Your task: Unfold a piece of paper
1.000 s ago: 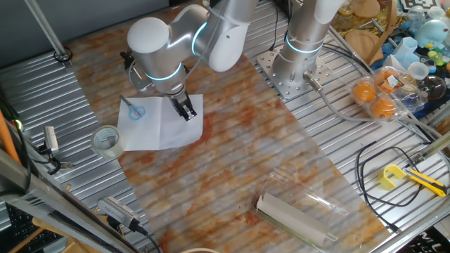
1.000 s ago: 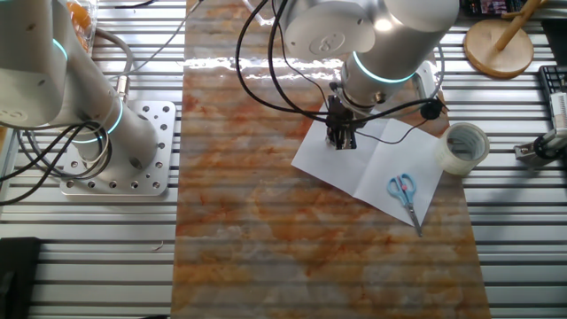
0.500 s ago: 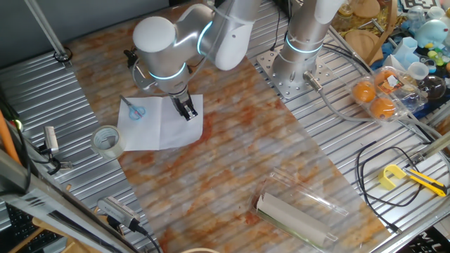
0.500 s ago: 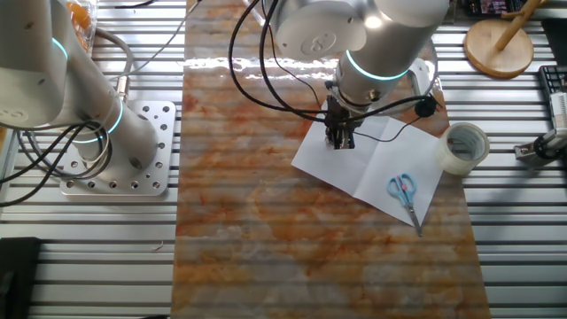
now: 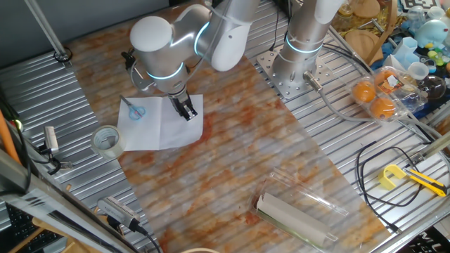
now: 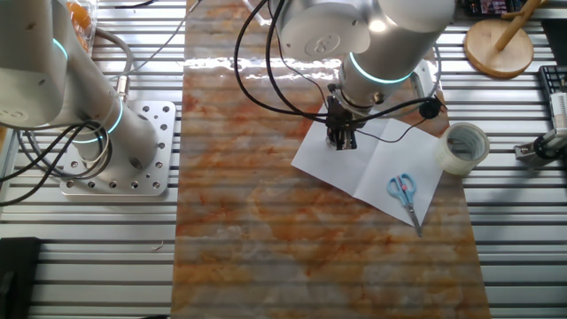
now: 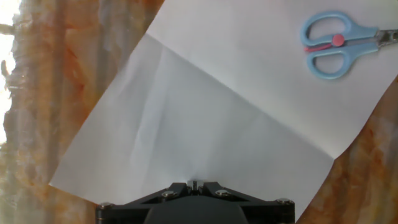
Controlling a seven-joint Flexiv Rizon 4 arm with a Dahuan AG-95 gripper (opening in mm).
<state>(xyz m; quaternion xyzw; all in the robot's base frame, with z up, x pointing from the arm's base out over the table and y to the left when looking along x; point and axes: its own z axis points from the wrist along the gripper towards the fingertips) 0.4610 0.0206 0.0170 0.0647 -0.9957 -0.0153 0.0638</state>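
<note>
The piece of paper [image 5: 161,121] lies flat and unfolded on the table [image 5: 232,169], its crease visible, with blue scissors [image 6: 403,191] resting on one half. The gripper [image 6: 341,139] hangs over the other half near its edge, fingers drawn close together and holding nothing. Compared with half a second ago, the arm has shifted slightly; the paper has not moved.
</note>
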